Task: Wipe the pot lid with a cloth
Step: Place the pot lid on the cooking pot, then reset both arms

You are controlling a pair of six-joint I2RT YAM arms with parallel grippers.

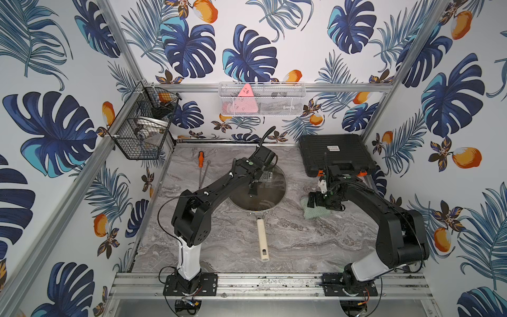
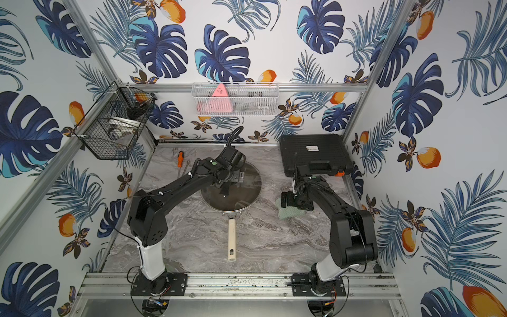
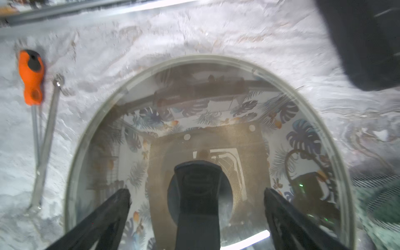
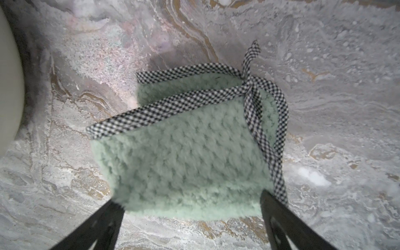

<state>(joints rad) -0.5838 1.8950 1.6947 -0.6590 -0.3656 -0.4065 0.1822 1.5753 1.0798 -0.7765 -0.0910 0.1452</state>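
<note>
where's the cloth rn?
In a top view the cloth lies on the marble tabletop on the robot's right, beside the pot lid, under the right gripper and its open fingers.

Both top views sit high at the front, looking down and back over the whole tabletop (image 1: pixel 301 247), with near-identical framing. Left wrist cam looks down from close above the pot lid (image 3: pixel 216 97). Right wrist cam does the same over the cloth (image 4: pixel 184 162); both top views also show lid and cloth, from much farther away.

No legible text; white label (image 1: pixel 333 148) on black case (image 1: pixel 312 156) too small
</note>
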